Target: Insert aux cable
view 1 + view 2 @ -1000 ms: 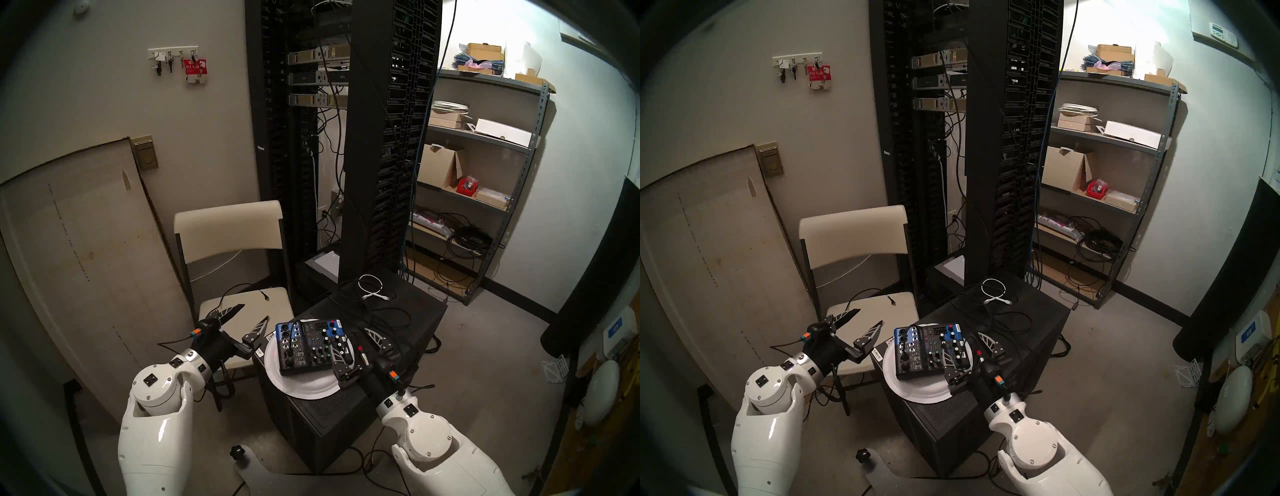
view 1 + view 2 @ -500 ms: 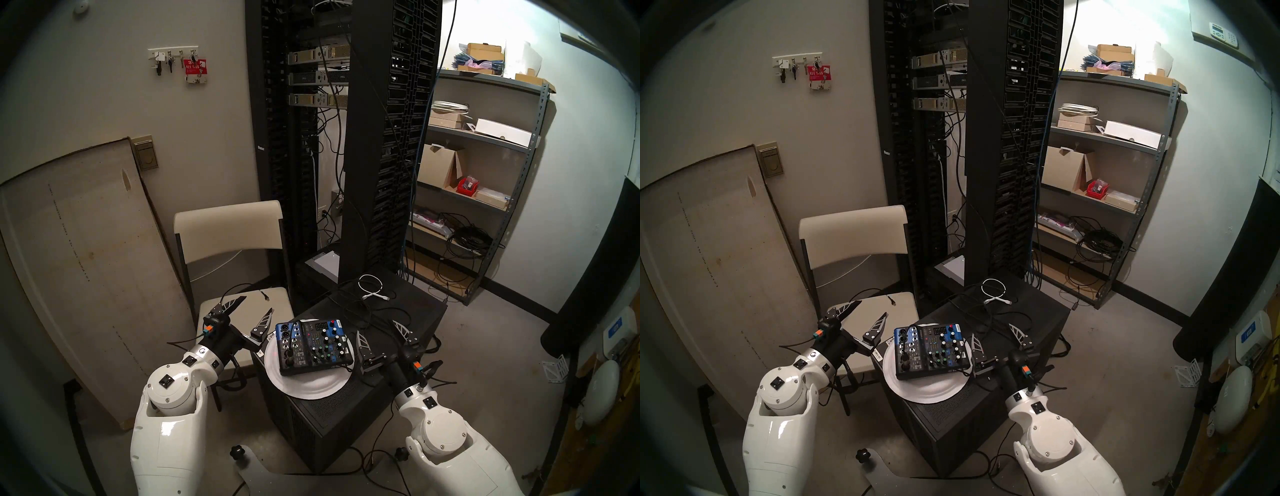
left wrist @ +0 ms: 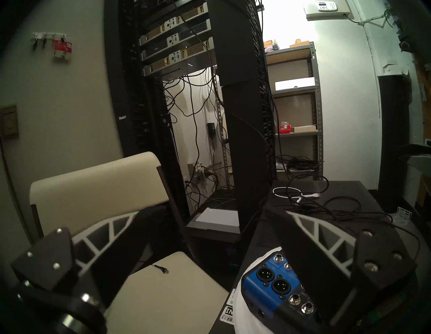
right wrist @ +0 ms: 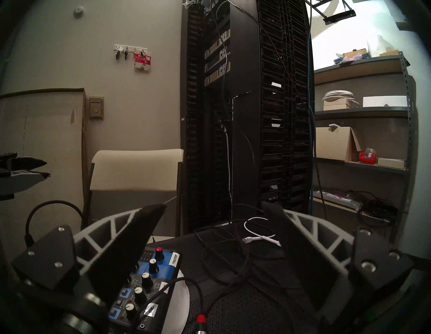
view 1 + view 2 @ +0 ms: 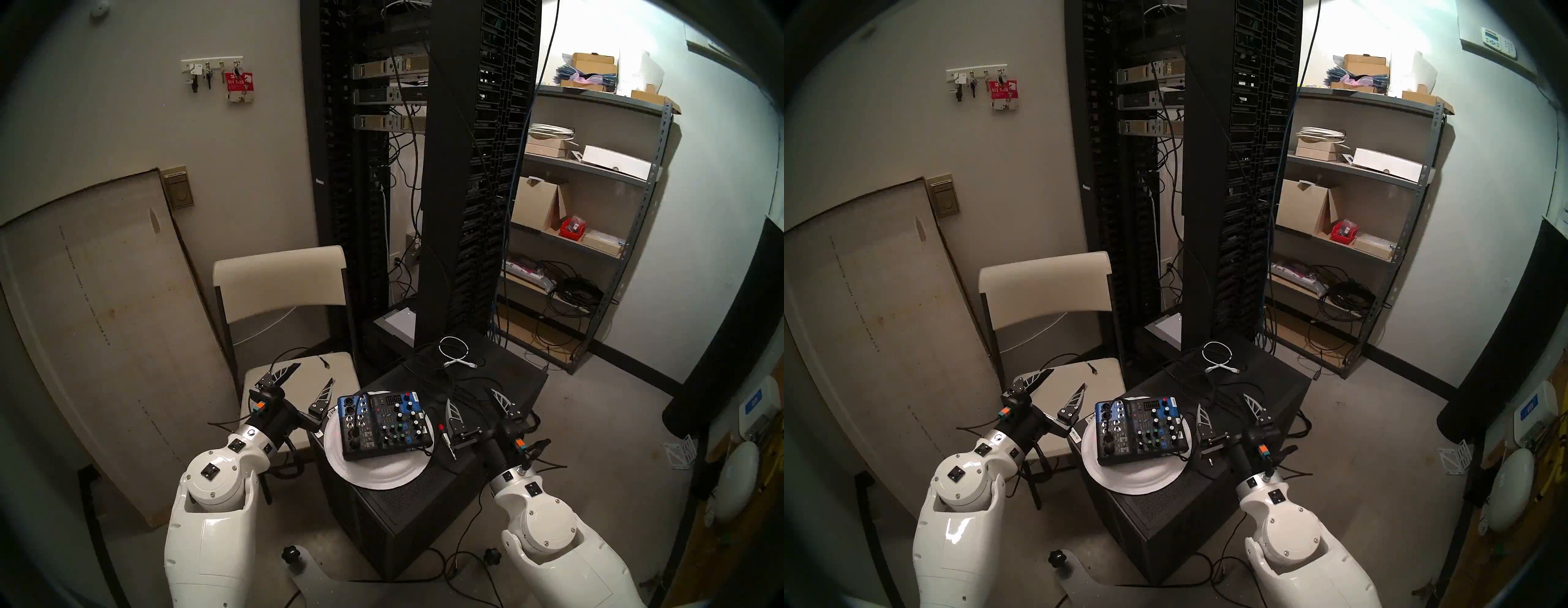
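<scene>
A small blue and black audio mixer sits on a white plate on a black cabinet. Thin black cables lie tangled behind it; I cannot pick out the aux cable's plain plug. A jack plug with a red ring lies right of the plate, also in the right wrist view. My right gripper is open and empty, just right of the mixer, above the cables. My left gripper is open and empty over the chair seat, left of the mixer.
A coiled white cable lies at the cabinet's back. A beige folding chair stands left of the cabinet, with a small cable end on its seat. A tall black server rack stands behind, metal shelves at the right.
My right gripper moved from over the mixer's right edge to its right side, staying open. My left gripper shifted a little forward over the chair. The red-ring plug has not moved.
</scene>
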You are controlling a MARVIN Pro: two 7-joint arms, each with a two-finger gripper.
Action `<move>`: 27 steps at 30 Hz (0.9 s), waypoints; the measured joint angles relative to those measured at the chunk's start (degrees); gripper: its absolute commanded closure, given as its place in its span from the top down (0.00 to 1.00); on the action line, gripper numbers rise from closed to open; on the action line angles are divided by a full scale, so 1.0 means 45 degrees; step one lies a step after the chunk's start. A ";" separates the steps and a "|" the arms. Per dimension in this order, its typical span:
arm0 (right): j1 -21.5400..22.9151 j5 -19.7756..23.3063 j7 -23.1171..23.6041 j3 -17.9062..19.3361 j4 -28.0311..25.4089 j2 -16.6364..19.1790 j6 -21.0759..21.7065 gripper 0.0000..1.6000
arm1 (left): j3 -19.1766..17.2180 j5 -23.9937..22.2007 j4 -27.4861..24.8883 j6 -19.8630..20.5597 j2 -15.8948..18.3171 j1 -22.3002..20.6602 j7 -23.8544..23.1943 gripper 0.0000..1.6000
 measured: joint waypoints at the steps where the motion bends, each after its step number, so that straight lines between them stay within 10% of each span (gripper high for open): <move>1: 0.0001 0.0000 -0.0006 0.0000 0.0003 -0.0003 -0.0010 1.00 | -0.0037 -0.0067 0.0021 -0.0075 -0.0013 -0.0002 0.0000 1.00; 27: 0.0009 -0.0052 0.0040 0.0000 0.0021 -0.0040 -0.0082 1.00 | -0.0257 -0.0389 0.0167 -0.0517 -0.0168 -0.0037 -0.0326 1.00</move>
